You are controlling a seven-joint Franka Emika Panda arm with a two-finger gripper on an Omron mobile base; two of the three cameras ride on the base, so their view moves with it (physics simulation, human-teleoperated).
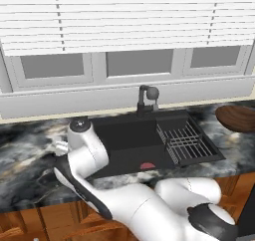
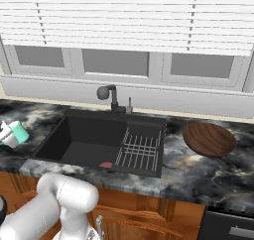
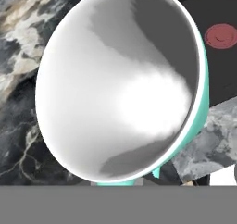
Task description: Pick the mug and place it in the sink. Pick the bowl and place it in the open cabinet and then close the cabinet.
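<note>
While the white arm [image 1: 87,158] reaches low over the dark marbled counter [image 2: 198,177] to the left of the sink [image 2: 84,135], the mug [image 3: 120,86] sits right up against the hand camera, its white interior facing the lens and a thin teal edge showing along its right and lower rim. From the right base view the same mug [image 2: 19,133] appears tilted at the far left, teal body and white rim, just beside the sink's left edge and over the counter. The gripper [image 2: 6,134] shows there as a pale shape against the mug; its jaws are drawn nearly together and clamped on the mug, though the fingertips themselves are hidden behind it.

The black basin lies under a dark faucet [image 1: 147,98], with a silver-grey wire rack [image 1: 187,143] on its right side and a small red drain spot [image 3: 221,36] on its floor. The wooden bowl [image 2: 208,139] rests on the counter to the right of the sink, well apart from the mug. White blinds [image 1: 124,16] hang over the window behind the faucet
</note>
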